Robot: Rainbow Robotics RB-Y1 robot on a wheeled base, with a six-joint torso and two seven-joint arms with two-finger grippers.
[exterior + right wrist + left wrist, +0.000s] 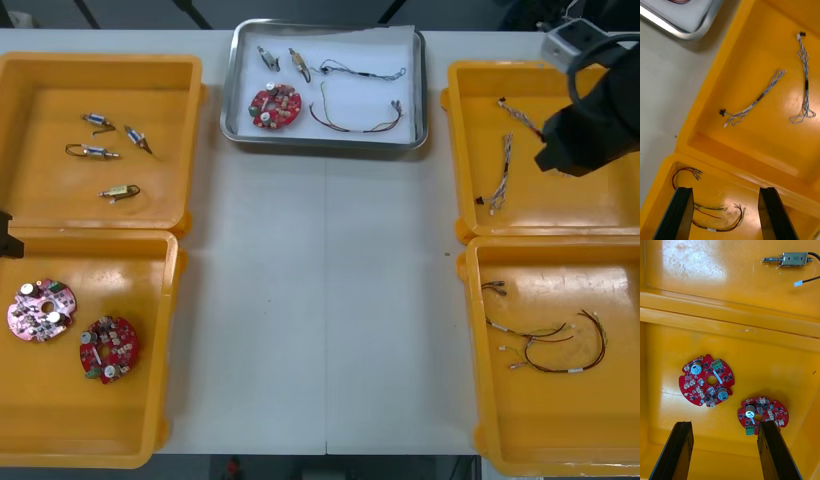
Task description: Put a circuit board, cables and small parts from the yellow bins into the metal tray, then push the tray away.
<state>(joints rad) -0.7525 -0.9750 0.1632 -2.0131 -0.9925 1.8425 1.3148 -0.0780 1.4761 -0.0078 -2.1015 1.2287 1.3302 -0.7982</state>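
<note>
**Tray filled, right gripper open over the blue and white cables**

From the front we see the tray at the far side of the table. In the tray's left half lie one circuit board and two small metal parts. In its right half lie a blue and white cable and a red and yellow cable. The right arm hangs over the far bin just right of the tray, where two blue and white cables rest on the floor.

From the right wrist we see the right gripper with its jaws wide apart and nothing between them. It hovers above the wall shared by the two bins right of the tray. The blue and white cables lie on the tray's side of it, untouched.

From the left wrist we see the left gripper, also wide open and empty. It is over the near bin left of the tray, above two spare boards.

We judge the filling done. The tray holds a blue and white cable, so drawing the empty right arm back looks like the step in hand. The right gripper would need to move clear before the push. The push of the tray would then come next. The push is not yet done.
</note>
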